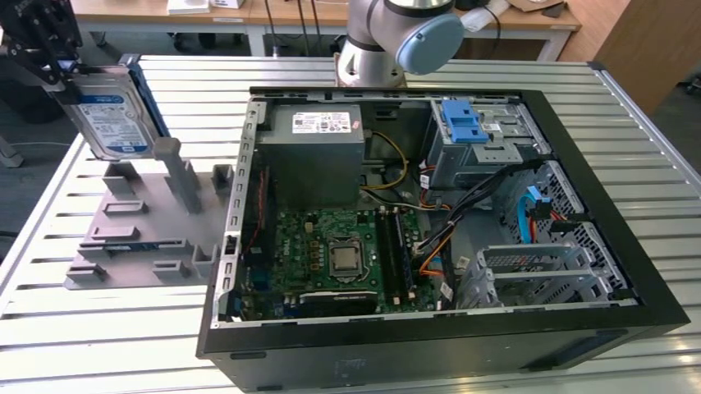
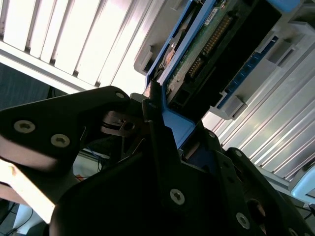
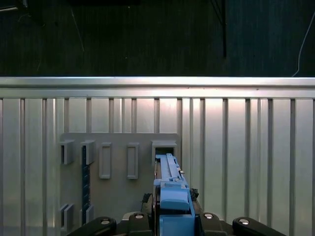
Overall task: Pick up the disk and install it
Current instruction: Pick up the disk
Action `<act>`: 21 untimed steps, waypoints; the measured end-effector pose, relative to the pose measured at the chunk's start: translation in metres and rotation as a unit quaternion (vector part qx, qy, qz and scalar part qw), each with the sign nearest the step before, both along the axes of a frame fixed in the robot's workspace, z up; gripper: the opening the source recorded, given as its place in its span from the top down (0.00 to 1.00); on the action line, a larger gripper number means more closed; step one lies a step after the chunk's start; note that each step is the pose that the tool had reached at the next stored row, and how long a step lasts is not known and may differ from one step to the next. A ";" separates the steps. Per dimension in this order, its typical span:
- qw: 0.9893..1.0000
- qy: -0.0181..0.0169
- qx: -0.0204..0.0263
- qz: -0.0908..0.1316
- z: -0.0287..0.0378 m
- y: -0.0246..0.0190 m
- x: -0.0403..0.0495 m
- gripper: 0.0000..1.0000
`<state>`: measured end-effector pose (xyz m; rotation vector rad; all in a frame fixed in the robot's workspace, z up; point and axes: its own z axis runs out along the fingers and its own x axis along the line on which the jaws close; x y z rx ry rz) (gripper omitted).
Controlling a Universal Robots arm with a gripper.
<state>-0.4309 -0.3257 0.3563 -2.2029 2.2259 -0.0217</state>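
- Clamped on the disk [image 1: 112, 121]: the tool [image 1: 64, 80], at the far corner of the exterior view's left, gripping the upper end of the blue bracket.
- In the second wrist view, black fingers [image 2: 153, 115] of the tool [image 2: 157, 110] pressed against the blue frame on both sides, jaws closed onto it, no gap showing.
- Held on edge and leaning a little, label side towards the exterior camera, silver body hanging below the grip.
- Underside of the disk [image 2: 204, 46] in the second wrist view: green circuit board and a row of connector pins, with the blue bracket along its side.
- Just above the far end of the grey holder block [image 1: 131, 226], lower edge level with the tallest post; hard to tell whether fully clear of the block.
- In the first wrist view, narrow blue edge of the disk [image 3: 172, 194] running out from the tool [image 3: 172, 219], lined up with an open slot in the holder block [image 3: 118, 196] underneath.
- Holder block flat on the slatted metal counter [image 1: 98, 328], beside the open computer case [image 1: 438, 353].
- Well apart from the disk, inside the case at its far side: the grey drive cage [image 1: 487, 148] with a blue latch [image 1: 465, 123] on top.
- Base of the arm [image 1: 383, 41] on the counter behind the case.
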 end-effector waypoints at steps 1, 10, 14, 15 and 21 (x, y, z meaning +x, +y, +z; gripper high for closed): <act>1.000 0.000 0.000 0.000 0.0008 0.0000 0.0000 0.64; 1.000 0.000 0.000 0.000 0.0078 0.0000 0.0000 0.64; 1.000 0.000 0.000 0.000 0.0109 0.0000 0.0000 0.64; 1.000 0.000 0.000 0.000 0.0117 0.0000 0.0000 0.64; 1.000 -0.001 0.000 0.000 0.0161 0.0001 0.0000 0.64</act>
